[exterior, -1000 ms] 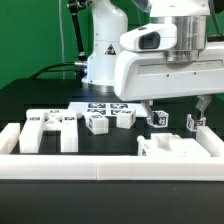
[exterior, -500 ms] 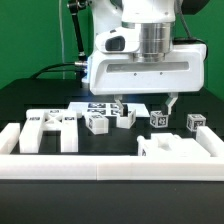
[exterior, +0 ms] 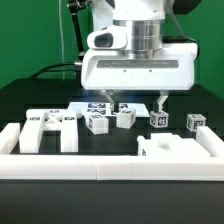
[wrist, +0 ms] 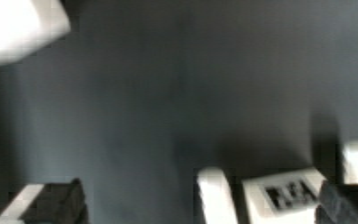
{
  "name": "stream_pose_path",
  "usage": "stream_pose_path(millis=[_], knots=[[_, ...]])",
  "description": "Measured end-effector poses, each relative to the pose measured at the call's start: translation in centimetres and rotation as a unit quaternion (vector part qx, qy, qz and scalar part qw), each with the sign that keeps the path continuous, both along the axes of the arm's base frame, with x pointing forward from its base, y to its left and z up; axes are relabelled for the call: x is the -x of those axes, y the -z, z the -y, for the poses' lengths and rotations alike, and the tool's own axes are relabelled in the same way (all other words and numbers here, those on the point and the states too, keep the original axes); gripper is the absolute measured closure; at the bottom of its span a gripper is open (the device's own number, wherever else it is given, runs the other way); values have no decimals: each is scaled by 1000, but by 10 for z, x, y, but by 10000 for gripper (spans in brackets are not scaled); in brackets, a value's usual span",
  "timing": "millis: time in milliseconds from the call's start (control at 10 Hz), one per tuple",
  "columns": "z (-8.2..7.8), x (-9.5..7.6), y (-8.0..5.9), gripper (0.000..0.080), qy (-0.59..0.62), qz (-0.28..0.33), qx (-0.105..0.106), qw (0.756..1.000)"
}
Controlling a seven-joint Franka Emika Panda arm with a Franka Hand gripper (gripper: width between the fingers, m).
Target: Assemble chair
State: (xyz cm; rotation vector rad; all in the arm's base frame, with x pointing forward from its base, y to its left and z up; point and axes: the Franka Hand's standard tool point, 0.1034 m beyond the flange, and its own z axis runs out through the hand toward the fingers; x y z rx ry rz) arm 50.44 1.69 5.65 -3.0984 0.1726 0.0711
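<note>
Exterior low, frontal; wrist looks down, near table (wrist: 176,80).

The chair (exterior: 125,117) is unassembled, in loose white tagged pieces. A slotted panel (exterior: 50,128) lies flat at the exterior view's left. Four small blocks (exterior: 97,122) stand in a row, and a second panel (exterior: 178,150) lies nearer the camera, rightward.

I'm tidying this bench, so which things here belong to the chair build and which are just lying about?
Chair build: slotted panel; four small tagged blocks; blocky piece at the exterior view's right.
Lying about: marker board; white border rail.
</note>
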Motion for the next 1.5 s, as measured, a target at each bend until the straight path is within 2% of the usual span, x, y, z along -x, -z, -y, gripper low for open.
stream_pose_path(millis=[100, 300, 500, 700, 900, 1100, 1400, 1500], knots=[[6, 13, 1, 151, 25, -8, -6, 1000], [32, 25, -5, 151, 35, -4, -11, 999], [27, 24, -3, 151, 33, -5, -11, 999], [32, 27, 2, 151, 59, -9, -17, 998], [32, 43, 9, 151, 79, -20, -21, 996], [23, 59, 21, 151, 78, -26, -20, 996], [23, 57, 19, 151, 76, -36, -23, 996], [17, 64, 19, 151, 74, -75, -33, 994]])
